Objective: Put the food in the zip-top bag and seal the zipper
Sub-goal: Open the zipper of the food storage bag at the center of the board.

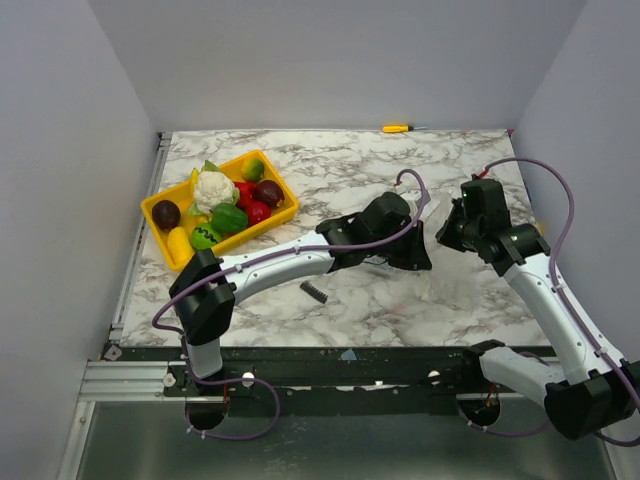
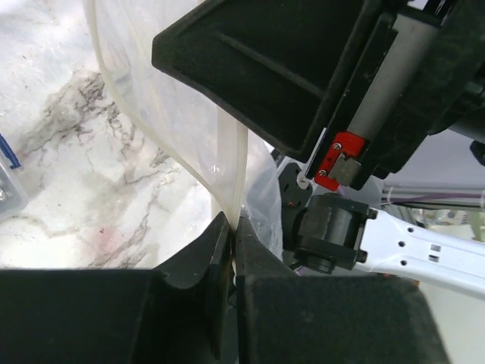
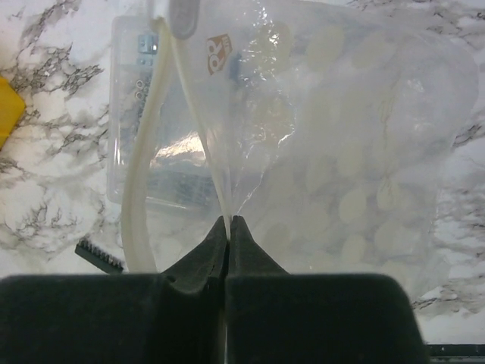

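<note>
The clear zip-top bag (image 3: pixel 341 152) hangs open between my two grippers and looks empty; in the top view it (image 1: pixel 432 270) is faint. My left gripper (image 2: pixel 231 221) is shut on one side of the zipper (image 2: pixel 231 163). My right gripper (image 3: pixel 228 220) is shut on the other side of the zipper (image 3: pixel 198 125), while the far rim strip bows away to the left. In the top view the left gripper (image 1: pixel 422 240) and right gripper (image 1: pixel 447 232) nearly meet. The food lies in the yellow tray (image 1: pixel 285 213): a white cauliflower (image 1: pixel 213 188), red (image 1: pixel 250 200), green (image 1: pixel 228 218) and dark purple (image 1: pixel 166 213) pieces.
A clear plastic box (image 3: pixel 125 114) of small parts lies under the bag. A small black ridged part (image 1: pixel 313 291) lies on the marble near the left forearm. A yellow-handled screwdriver (image 1: pixel 397 128) lies at the far edge. Walls close in the table on three sides.
</note>
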Tool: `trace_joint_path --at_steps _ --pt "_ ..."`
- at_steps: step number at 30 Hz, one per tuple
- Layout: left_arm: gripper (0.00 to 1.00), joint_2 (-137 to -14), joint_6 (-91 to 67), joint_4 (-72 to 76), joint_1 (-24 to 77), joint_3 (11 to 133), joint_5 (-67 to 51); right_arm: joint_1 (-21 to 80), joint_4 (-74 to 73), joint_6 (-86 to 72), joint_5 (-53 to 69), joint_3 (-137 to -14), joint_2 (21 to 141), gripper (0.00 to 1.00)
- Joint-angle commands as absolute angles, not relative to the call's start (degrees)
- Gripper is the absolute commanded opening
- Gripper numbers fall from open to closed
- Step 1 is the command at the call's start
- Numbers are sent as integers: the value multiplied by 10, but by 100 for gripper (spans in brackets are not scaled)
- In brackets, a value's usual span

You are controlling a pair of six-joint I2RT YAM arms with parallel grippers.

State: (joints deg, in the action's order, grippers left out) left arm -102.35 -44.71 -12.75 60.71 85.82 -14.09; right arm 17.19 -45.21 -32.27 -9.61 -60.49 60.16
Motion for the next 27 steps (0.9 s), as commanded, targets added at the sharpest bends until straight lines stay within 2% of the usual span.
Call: trace_joint_path --at_steps 1,4,8,10,16,23,27 --pt "17 -1005 -458 -102 597 850 -165 174 -470 -321 -78 -624 594 0" --pt "40 -977 -446 -90 595 817 -140 174 -472 -317 -56 -616 572 0" --pt "58 -946 -440 -86 594 788 -111 173 -477 -317 -25 -593 548 0" --pt "64 -939 -443 -79 593 776 -99 174 -476 -322 -6 -586 538 0" --pt "66 -940 -452 -91 582 783 -78 174 -476 -326 35 -581 515 0" --pt "82 -917 -452 -68 578 772 -83 173 -474 -313 52 -578 521 0" --pt "98 -887 -446 -58 572 756 -76 173 -468 -307 55 -569 520 0"
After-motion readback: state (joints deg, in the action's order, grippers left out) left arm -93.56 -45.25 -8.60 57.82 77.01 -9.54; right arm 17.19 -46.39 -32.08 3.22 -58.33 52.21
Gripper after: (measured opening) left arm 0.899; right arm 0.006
